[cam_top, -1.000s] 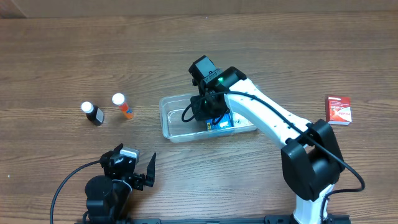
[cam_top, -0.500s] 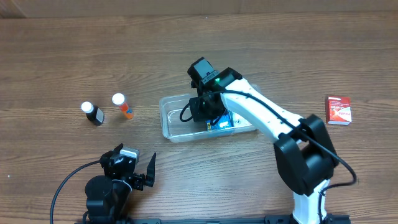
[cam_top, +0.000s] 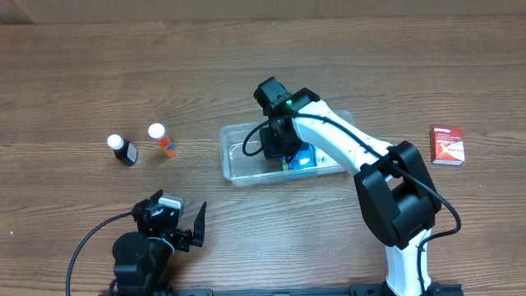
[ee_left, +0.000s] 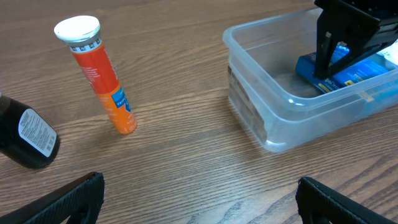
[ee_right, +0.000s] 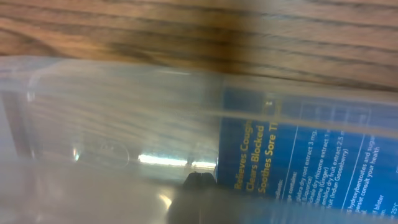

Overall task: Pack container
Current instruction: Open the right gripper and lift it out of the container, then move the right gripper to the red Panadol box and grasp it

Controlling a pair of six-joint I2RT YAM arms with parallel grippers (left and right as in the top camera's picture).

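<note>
Centrally, right gripper (cam_top: 283,154) dips inside container (cam_top: 233,169), whose bare floor extends toward 9 o'clock; its jaws are shut.

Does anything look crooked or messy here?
Nothing is spilled or broken. The blue box sits in the container, about square with its walls, where the right gripper reaches in. Whether the gripper is holding it is unclear.

- The container (cam_top: 234,160) now sits a little farther toward 3 o'clock on the surface (cam_top: 82,74), and its far right corner shows past the arm.
- The blue box (cam_top: 302,159) inside shifts with it.
- The right arm (cam_top: 345,144) draws its elbow toward 9 o'clock.
</note>
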